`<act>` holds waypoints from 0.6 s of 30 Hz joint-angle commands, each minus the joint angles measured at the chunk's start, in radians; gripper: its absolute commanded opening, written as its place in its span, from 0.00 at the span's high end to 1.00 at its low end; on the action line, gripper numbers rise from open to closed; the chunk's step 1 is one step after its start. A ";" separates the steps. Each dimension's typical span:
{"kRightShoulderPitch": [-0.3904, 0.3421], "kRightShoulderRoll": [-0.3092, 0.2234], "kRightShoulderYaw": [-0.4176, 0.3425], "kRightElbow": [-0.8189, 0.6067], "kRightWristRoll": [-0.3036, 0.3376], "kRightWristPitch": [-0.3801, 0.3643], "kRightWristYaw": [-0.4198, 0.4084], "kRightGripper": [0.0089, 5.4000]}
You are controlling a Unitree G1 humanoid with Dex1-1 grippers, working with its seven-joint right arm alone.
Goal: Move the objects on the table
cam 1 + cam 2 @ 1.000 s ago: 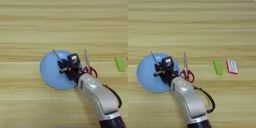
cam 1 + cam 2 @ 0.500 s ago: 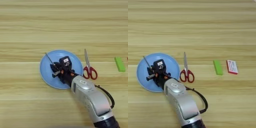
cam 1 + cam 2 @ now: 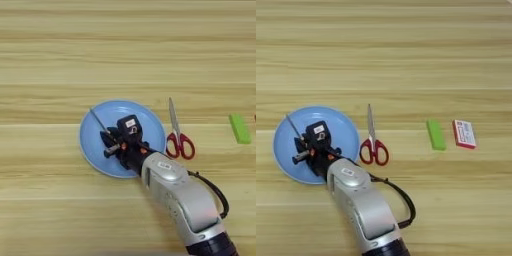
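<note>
My right gripper (image 3: 109,144) hangs over the left half of a blue plate (image 3: 147,119), shut on the thin screwdriver (image 3: 98,120). The steel shaft sticks out up and to the left over the plate; bits of grey and black handle show between the black fingers. Red-handled scissors (image 3: 178,136) lie shut on the table (image 3: 125,50) just right of the plate, blades pointing away. A small green block (image 3: 436,134) lies further right. The silver forearm comes in from the bottom edge.
A small red and white box (image 3: 464,133) sits right beside the green block, on its right. The black cable on the forearm loops out toward the right, near the front of the table.
Over the last second the gripper carried the screwdriver leftward from the plate's middle to its left half. In the last half second it barely shifted. Scissors and block stayed put.
</note>
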 commanded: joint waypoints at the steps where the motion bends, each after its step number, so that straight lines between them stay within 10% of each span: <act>1: -0.054 0.015 -0.005 -0.031 0.000 -0.045 0.001 0.84; 18: -0.054 0.008 -0.006 -0.039 -0.001 -0.045 0.007 0.45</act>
